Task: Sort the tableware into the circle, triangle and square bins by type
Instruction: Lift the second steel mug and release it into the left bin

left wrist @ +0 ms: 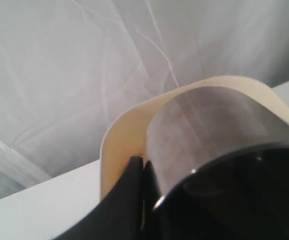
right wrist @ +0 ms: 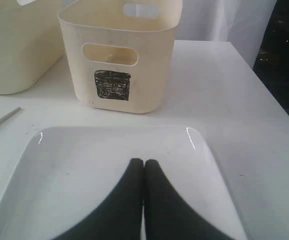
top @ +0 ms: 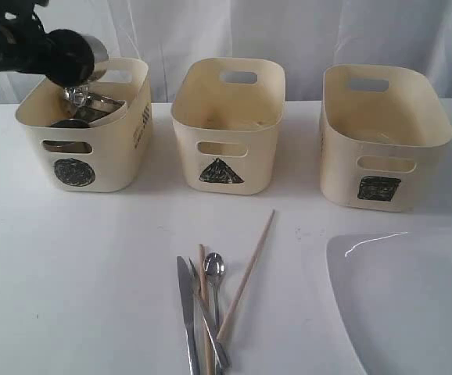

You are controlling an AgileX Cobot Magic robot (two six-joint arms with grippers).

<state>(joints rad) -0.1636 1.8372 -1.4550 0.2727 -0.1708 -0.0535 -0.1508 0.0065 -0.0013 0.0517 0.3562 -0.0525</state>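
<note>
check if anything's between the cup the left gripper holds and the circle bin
Nothing visible blocks it. The steel cup in the left gripper hangs over the open top of the circle bin. Only the steel ware lying inside the bin is below it.

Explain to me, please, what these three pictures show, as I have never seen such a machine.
This is a robot with two arms, each ending in two fingers. One picture is from a camera off the arms; the other two are from cameras on the wrists. On the white table stand the circle bin, triangle bin and square bin; in front lie a knife, a spoon, chopsticks and a plate. The left fingers pinch the rim of a steel cup over the circle bin. The right fingers are shut, empty, above the plate.
</note>
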